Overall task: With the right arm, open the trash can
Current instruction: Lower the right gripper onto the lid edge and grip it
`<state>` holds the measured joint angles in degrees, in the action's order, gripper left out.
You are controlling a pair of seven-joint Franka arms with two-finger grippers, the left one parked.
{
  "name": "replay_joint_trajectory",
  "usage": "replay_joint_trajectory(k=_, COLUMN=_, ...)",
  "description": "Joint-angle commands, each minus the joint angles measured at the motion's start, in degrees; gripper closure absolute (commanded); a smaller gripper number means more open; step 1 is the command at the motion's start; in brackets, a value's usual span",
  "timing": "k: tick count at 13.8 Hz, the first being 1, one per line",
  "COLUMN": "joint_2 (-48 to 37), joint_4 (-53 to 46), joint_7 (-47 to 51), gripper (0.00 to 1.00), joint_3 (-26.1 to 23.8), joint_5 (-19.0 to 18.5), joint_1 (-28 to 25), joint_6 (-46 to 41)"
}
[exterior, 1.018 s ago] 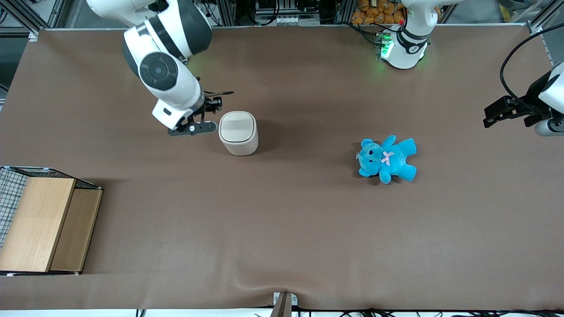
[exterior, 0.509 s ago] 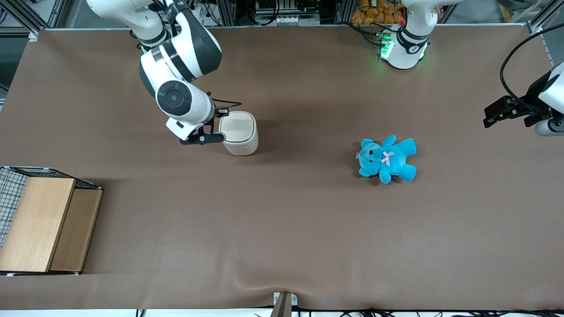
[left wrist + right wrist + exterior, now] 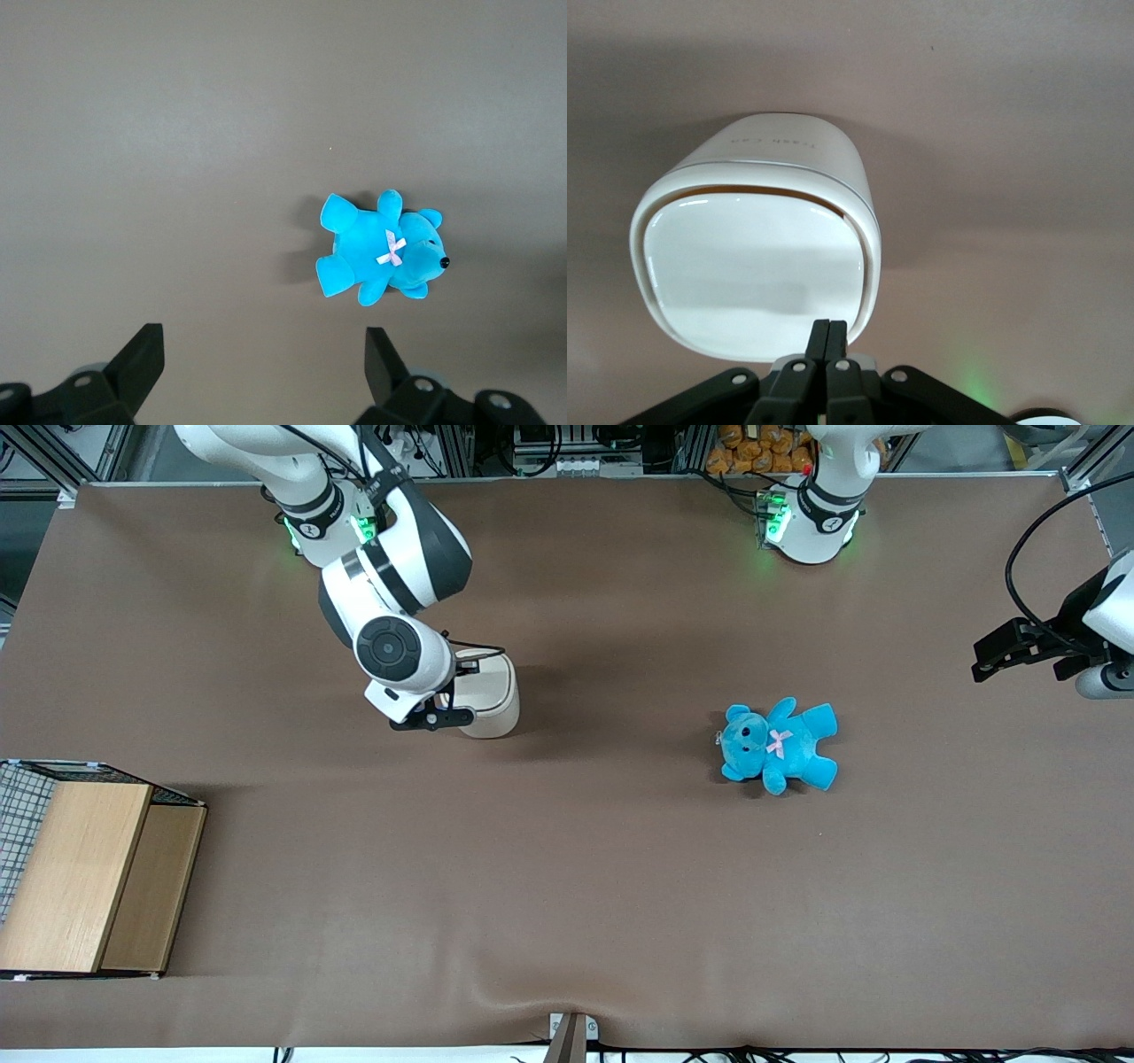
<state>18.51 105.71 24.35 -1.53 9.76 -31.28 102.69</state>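
Your tool (image 3: 829, 341), fingers pressed together, has advanced onto the trash can (image 3: 494, 695), whose lid (image 3: 753, 270) lies at ten o'clock from the fingertips.

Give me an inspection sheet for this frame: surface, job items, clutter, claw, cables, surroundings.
Surface: brown cloth-covered table, a wrinkle at the edge nearest the front camera.
Job's things: trash can upright, lid down with a thin gap showing at one edge.
Clutter: blue teddy lying toward the parked arm's end; wooden box at the working arm's end, nearer the front camera.
Claw: right arm's claw over the lid's edge, fingers shut together, holding nothing.
Cables: black cable looping at the parked arm's end.
Surroundings: metal framing and equipment past the table edge.
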Motion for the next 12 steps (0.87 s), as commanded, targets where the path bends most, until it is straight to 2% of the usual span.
replay_joint_trajectory(k=1, joint_2=1.1, joint_4=-0.2, joint_7=1.0, gripper=1.00, joint_3=0.5, joint_5=0.4, joint_1=-0.6, joint_6=0.1)
replay_joint_trajectory(k=12, joint_2=4.1, joint_4=0.8, joint_7=1.0, gripper=1.00, joint_3=0.5, joint_5=0.4, joint_1=-1.7, joint_6=2.0)
